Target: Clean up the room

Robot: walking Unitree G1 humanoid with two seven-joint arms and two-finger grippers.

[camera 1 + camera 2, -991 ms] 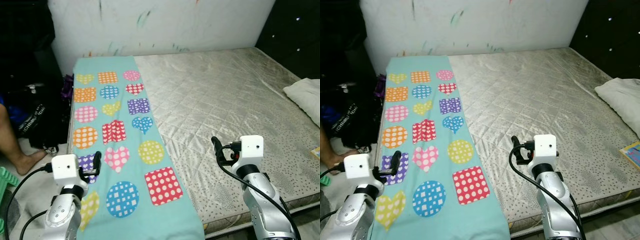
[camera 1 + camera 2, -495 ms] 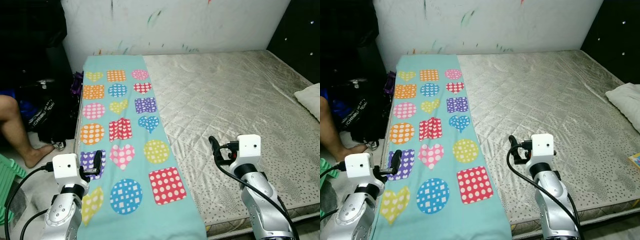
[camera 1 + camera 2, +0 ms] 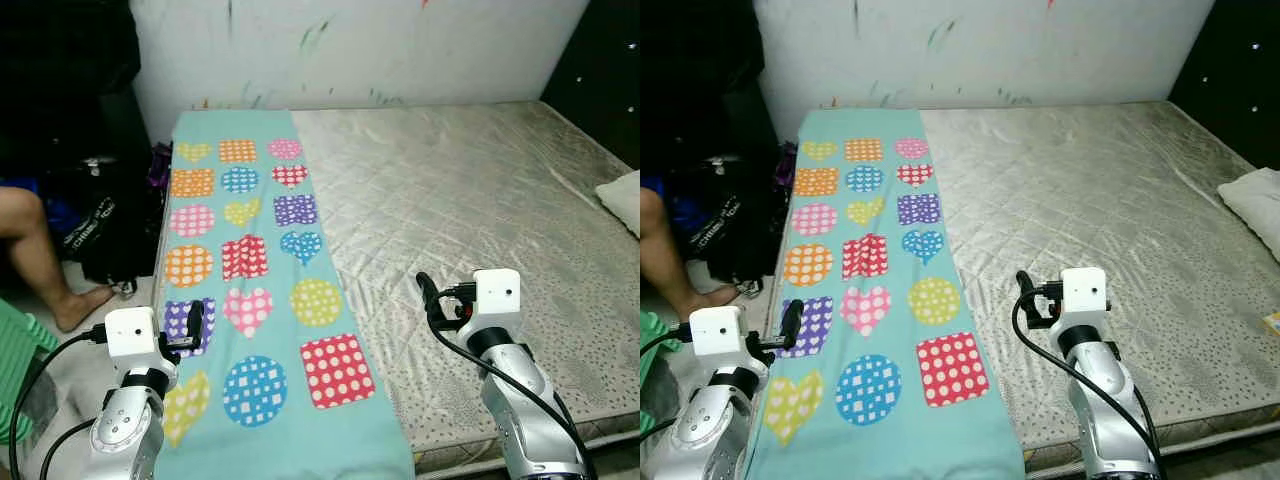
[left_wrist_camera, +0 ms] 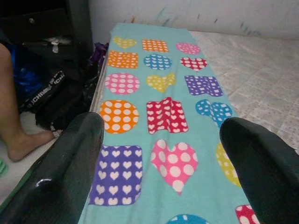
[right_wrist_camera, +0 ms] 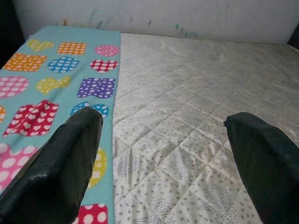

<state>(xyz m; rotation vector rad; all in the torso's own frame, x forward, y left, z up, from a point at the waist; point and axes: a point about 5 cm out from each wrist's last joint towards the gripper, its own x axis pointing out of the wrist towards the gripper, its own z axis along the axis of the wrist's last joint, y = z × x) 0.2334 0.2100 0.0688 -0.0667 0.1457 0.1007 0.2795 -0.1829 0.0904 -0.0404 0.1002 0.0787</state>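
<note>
1. You face a quilted, silvery-grey mattress [image 3: 470,210] with diamond stitching; along its left edge lies a long teal blanket [image 3: 262,290] printed with dotted hearts, circles and squares, with a small raised fold at its middle.
2. A white pillow [image 3: 622,195] sits at the mattress's right edge.
3. Your left gripper [image 4: 161,163] hovers over the blanket's near left part, fingers wide apart, holding nothing.
4. Your right gripper [image 5: 163,163] is raised over the bare mattress just beside the blanket, fingers also spread.
5. A person's bare leg [image 3: 35,250] and a black bag [image 3: 105,225] are on the floor to the left.
</note>
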